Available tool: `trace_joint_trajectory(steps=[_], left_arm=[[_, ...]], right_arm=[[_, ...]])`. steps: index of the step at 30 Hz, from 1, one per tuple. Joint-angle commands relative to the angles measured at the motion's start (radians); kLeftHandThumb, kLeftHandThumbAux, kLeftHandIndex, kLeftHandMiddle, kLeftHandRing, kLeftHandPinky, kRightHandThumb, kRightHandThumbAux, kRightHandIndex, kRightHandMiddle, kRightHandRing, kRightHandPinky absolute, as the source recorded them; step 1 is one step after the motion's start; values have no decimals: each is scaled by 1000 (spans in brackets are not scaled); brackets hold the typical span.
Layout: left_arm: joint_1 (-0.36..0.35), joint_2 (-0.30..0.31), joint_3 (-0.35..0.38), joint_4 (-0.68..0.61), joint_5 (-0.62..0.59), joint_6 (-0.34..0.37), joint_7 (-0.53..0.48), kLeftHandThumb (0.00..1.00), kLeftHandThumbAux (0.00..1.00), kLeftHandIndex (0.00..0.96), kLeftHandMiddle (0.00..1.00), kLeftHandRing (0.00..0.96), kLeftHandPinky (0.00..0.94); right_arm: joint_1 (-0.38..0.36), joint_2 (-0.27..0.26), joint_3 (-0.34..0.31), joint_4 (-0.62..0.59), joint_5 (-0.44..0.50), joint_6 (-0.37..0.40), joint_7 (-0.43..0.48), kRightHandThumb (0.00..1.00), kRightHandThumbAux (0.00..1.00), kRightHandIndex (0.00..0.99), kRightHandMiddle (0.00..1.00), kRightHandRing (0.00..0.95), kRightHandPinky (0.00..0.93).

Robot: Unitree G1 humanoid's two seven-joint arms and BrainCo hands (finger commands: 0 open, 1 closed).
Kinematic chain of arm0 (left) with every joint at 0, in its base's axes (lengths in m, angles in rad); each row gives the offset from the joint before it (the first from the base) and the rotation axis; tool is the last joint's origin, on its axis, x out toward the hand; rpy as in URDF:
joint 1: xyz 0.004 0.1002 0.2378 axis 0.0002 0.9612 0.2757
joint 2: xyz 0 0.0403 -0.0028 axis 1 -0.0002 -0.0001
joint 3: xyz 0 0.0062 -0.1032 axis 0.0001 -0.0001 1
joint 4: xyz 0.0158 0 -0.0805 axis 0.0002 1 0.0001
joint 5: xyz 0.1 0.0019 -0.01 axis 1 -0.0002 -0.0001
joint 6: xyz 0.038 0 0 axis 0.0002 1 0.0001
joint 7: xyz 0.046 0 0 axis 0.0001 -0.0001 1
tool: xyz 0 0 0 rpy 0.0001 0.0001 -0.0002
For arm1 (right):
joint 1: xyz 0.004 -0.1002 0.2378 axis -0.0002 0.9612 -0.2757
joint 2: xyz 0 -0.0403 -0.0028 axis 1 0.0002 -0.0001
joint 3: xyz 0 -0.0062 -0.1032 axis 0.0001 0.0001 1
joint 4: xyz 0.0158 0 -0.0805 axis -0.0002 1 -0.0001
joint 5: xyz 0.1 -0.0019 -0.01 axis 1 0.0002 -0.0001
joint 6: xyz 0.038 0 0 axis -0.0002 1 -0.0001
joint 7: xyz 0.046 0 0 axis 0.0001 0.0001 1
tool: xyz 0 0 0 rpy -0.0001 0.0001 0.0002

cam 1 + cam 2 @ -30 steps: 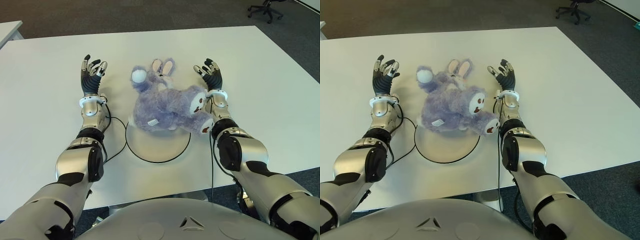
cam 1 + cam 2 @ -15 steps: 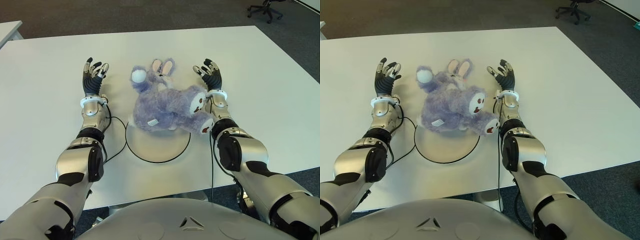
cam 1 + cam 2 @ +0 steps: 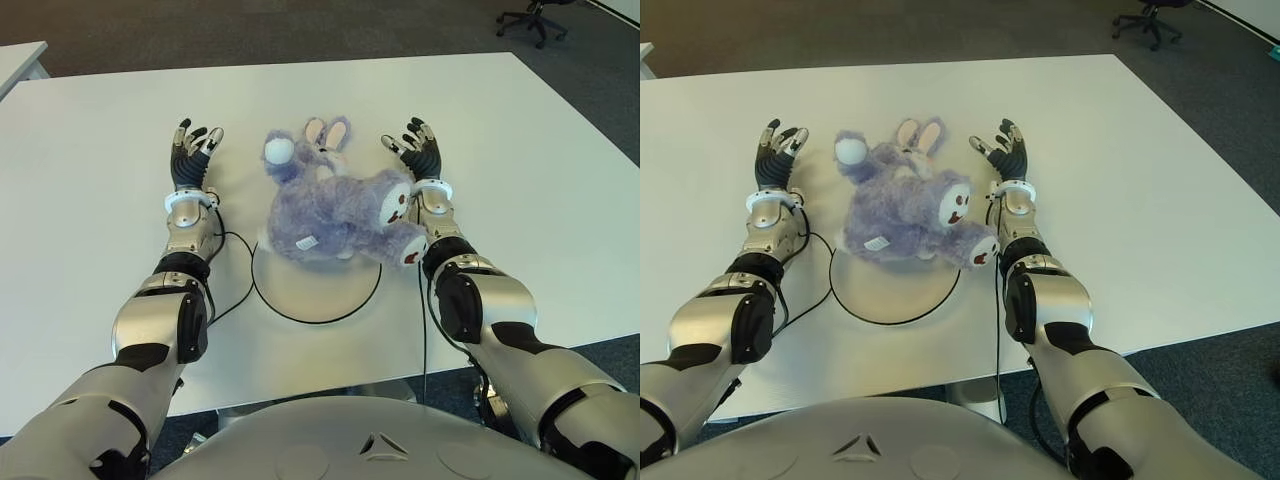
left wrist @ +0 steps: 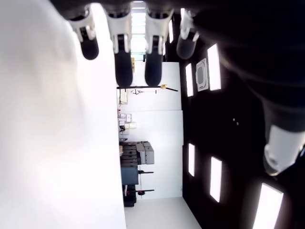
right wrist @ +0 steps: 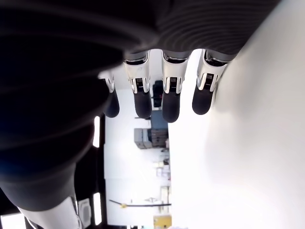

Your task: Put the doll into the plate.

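A fluffy purple rabbit doll lies on its side across the far rim of a round white plate near the table's front. Its ears point away from me and its feet point right. My left hand is to the left of the doll with fingers spread and holds nothing. My right hand is just to the right of the doll's feet, fingers spread, also with nothing in it. In both wrist views the fingertips stand straight and apart.
A black cable runs from my left wrist along the plate's edge. The white table stretches wide on both sides. A black office chair stands on the dark floor at the far right.
Both hands have drifted slightly inward toward the doll. The doll and plate have not moved.
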Motion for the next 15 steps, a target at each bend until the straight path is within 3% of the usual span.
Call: trace_joint_trajectory(steps=[1,15], left_arm=[[107,-52,-13,68,6,103,15,0,591,56,191,187,149],[106,-55,-10,55,2,125,23,0,598,62,188,176,133]], right_arm=[[105,25,13,78,-10,130,-5,114,789,81,98,97,118],[101,24,26,78,-21,148,-5,104,782,62,87,91,123]])
